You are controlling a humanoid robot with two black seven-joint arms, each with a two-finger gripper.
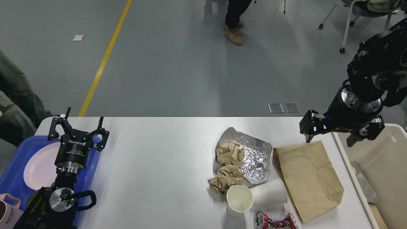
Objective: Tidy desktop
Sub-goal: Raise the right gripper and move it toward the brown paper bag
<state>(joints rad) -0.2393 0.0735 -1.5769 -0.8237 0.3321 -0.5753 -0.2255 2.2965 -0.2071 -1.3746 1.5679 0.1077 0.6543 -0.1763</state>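
At the lower left edge of the frame a pink mug point(5, 210) stands at the corner of a blue tray point(16, 178), and a pale pink plate point(39, 170) lies inside that tray. The left tool point(80, 124) sits over the tray's right rim, fingers spread apart and pointing toward the top of the frame, holding nothing. The white surface point(159, 171), the desktop under tidying, fills the lower half of the frame, its long axis running left to right, its far edge horizontal at mid-frame and a rounded corner visible at upper left. Its left and centre portion is bare. Right of centre lies a crumpled sheet of foil point(254, 156), with two wads of brown paper point(229, 171) on and just beside its left part. Below these, one white paper cup point(239, 200) stands upright, touching a second cup point(270, 192) lying on its side. At the bottom edge lies a crushed red can point(275, 221). A flat brown paper bag point(306, 178) lies to the right, slanted, near the surface's right edge. The right tool point(330, 140) hangs above the bag's top corner, fingers apart and empty. A beige bin point(388, 165) stands at the far right.
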